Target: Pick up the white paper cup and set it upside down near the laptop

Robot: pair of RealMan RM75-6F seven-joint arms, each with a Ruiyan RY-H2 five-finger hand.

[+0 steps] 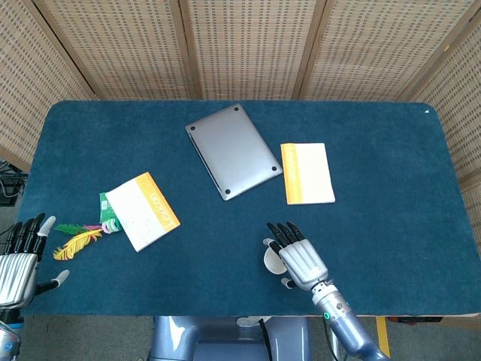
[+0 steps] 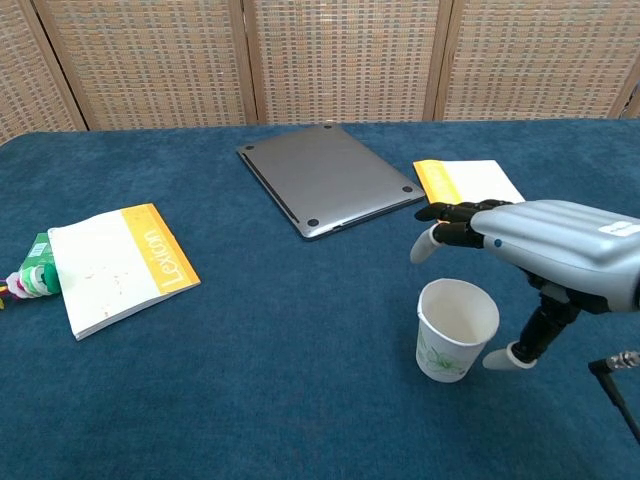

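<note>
The white paper cup [image 2: 455, 330] stands upright, mouth up, near the table's front edge; in the head view more than half of the cup [image 1: 269, 258] shows. My right hand [image 2: 540, 250] hovers open over and just right of it, fingers stretched above the rim and thumb beside the cup's right wall, not touching as far as I can see; from above the right hand [image 1: 297, 256] covers only part of the cup. The closed grey laptop [image 1: 233, 150] lies at the back centre. My left hand [image 1: 19, 259] is open at the front left corner, holding nothing.
An orange-and-white booklet [image 1: 307, 173] lies right of the laptop. Another orange-and-white book [image 1: 143, 210] lies at the left, with a green packet [image 1: 109, 214] and coloured feathers [image 1: 77, 238] beside it. The blue table [image 1: 391, 218] ends close in front of the cup.
</note>
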